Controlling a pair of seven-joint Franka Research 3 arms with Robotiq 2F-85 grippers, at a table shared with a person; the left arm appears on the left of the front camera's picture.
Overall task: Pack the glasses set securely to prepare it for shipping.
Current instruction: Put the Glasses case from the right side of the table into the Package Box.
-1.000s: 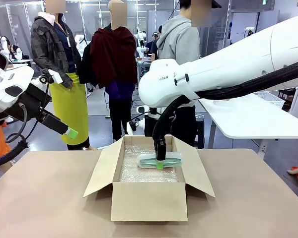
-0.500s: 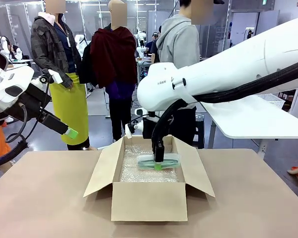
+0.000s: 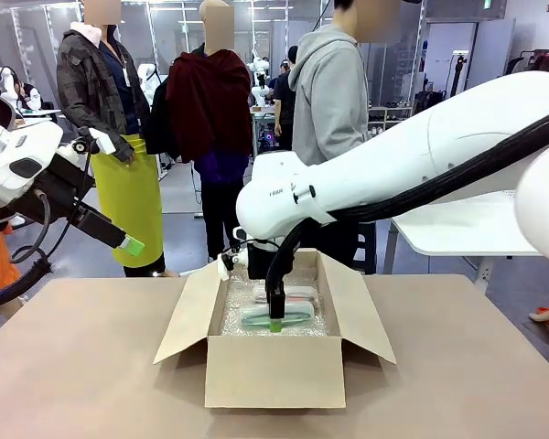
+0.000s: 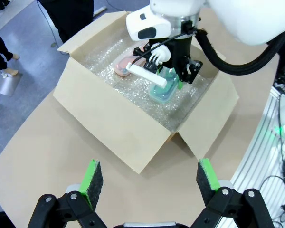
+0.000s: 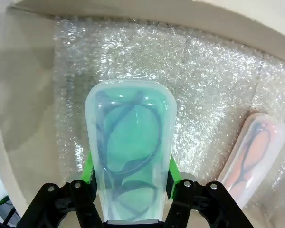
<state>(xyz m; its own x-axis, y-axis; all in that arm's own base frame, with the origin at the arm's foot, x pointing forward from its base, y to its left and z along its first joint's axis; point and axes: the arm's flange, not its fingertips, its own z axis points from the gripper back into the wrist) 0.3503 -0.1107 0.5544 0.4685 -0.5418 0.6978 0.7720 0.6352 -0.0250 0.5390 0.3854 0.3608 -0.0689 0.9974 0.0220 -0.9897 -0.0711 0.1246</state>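
Observation:
My right gripper [image 3: 274,318] is down inside the brown cardboard box [image 3: 274,373], shut on the mint green glasses case [image 3: 291,317]. The right wrist view shows this case [image 5: 130,137] clamped between the green pads, just above the bubble wrap lining [image 5: 204,71]. The pale pink case [image 5: 249,152] lies on the lining beside it. From the left wrist view, both the green case [image 4: 161,91] and the pink case [image 4: 125,67] sit in the box [image 4: 114,118] under the right gripper [image 4: 183,76]. My left gripper [image 3: 128,243] hangs open and empty, high at the left, its fingertips [image 4: 92,175] wide apart.
The box flaps [image 3: 185,315] stand open on all sides. A person in a grey hoodie [image 3: 329,82] stands beyond the far table edge. A white table [image 3: 457,224] is at the back right. Bare tabletop [image 3: 82,366] lies left and right of the box.
My right gripper has carried the green case to the left and lower into the box, closer to the lining. The left arm has not moved.

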